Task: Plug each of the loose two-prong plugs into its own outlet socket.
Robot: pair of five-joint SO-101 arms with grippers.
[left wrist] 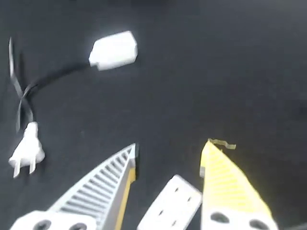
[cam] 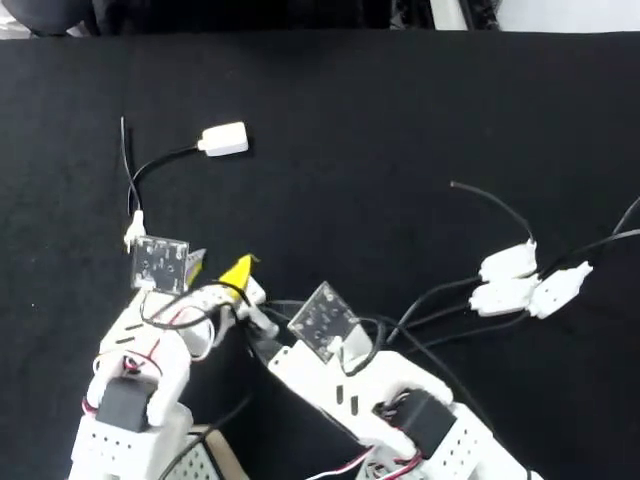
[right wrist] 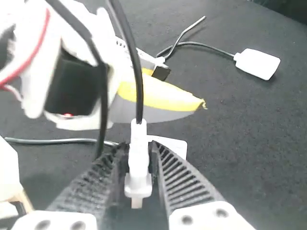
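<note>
My right gripper (right wrist: 139, 149) is shut on a white two-prong plug (right wrist: 138, 167) whose black cord runs up past the left arm. Just beyond the plug lies a white outlet socket block (right wrist: 171, 144). That same socket block (left wrist: 170, 207) sits between the spread white and yellow fingers (left wrist: 225, 187) of my left gripper (left wrist: 171, 143), touching the yellow one, with a gap on the other side. In the high view the two grippers meet near the table's front left, right gripper (cam: 258, 325) beside left gripper (cam: 240, 282). A loose plug (left wrist: 26, 153) and a second socket (left wrist: 114, 50) lie farther off.
The loose plug (cam: 135, 232) and its corded socket (cam: 224, 140) sit at the left on the black table (cam: 380, 120). Three white connectors (cam: 520, 282) with black cords lie at the right. Cords trail across the front right toward the arms.
</note>
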